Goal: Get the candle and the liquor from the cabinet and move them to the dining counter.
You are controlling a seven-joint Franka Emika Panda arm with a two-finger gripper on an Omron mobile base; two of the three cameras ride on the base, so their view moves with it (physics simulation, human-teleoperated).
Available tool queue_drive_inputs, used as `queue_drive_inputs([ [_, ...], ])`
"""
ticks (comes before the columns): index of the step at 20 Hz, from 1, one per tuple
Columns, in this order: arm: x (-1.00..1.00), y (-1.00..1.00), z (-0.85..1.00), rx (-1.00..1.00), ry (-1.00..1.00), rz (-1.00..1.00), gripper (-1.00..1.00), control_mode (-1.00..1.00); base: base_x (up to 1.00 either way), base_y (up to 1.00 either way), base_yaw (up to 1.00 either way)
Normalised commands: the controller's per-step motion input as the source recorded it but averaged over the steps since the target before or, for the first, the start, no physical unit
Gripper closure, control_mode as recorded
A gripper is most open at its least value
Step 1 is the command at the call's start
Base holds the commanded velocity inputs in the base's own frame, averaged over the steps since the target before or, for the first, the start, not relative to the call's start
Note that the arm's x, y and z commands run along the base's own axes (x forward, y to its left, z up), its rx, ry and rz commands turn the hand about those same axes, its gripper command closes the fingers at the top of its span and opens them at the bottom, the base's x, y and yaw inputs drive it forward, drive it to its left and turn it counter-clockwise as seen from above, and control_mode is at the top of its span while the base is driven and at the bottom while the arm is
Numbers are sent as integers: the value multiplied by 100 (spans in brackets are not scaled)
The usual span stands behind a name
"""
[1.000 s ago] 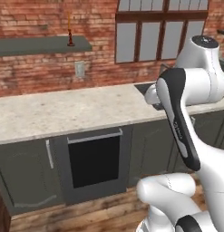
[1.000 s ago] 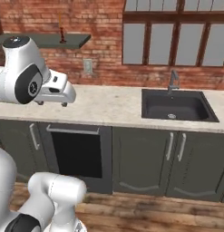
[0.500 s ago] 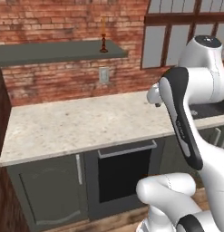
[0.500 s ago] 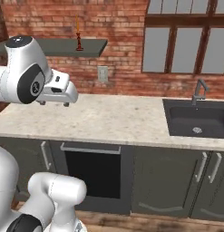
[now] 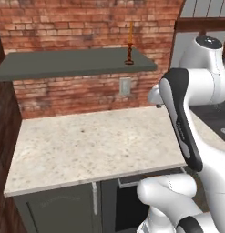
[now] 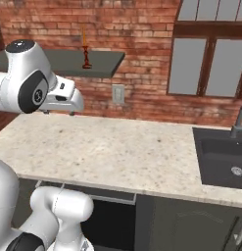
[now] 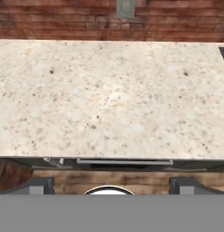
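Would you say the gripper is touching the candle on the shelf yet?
Apart. In the right base view the candle stands on the cabinet, while the gripper hangs lower, left of it, with brick wall showing between them.

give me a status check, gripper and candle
Gripper open, holding nothing, in front of the stone counter. Candle upright on the cabinet, near its right end, untouched. No liquor in sight. Nothing blocks the candle.

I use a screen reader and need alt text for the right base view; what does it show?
An orange candle in a dark holder stands upright on a dark grey wall shelf against red brick, above a beige speckled counter. The white robot arm fills the left side; a dark sink and faucet sit at right, under a window.
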Motion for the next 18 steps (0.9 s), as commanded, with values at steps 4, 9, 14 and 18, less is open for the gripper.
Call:
queue_drive_inputs([
  [4,0,0,0,0,0,0,-100,100,70,-4,23],
  [9,0,0,0,0,0,0,-100,100,38,0,10],
  [14,0,0,0,0,0,0,-100,100,11,0,0],
  [18,0,0,0,0,0,0,-100,100,39,0,0],
])
